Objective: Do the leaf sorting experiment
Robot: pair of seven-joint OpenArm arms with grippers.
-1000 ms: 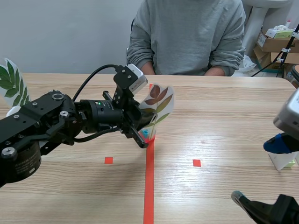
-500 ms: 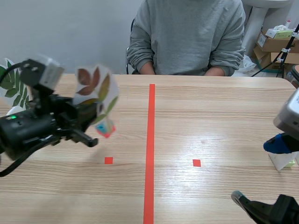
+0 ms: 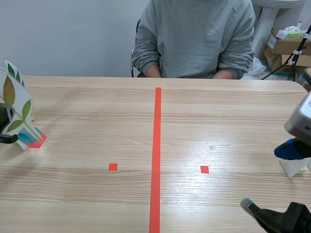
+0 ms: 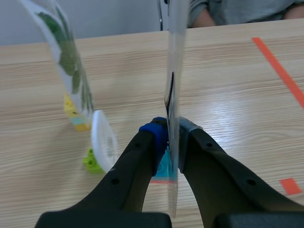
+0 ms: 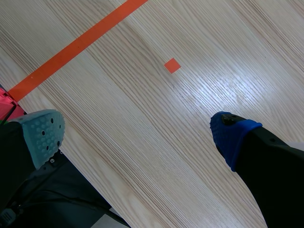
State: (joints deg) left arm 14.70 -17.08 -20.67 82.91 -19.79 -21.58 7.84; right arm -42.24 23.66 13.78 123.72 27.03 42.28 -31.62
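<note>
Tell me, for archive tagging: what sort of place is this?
Probably a lab or office workroom: a wooden table marked with orange-red tape, cardboard boxes stacked beyond its corner, a person seated across.

No writing, brand, number or sign can be read in any view. The cardboard boxes (image 3: 285, 44) at the upper right of the scene view are the only things likely to bear print, and whatever stands on them is too small to make out. The leaf card (image 3: 14, 109) at the left edge of the scene view bears only pictures of brown and green leaves, and the green-leaf card (image 4: 66, 61) at the upper left of the left wrist view bears only green leaves. The orange-red line and squares on the tabletop (image 3: 233, 131) are plain colour, without letters.
</note>
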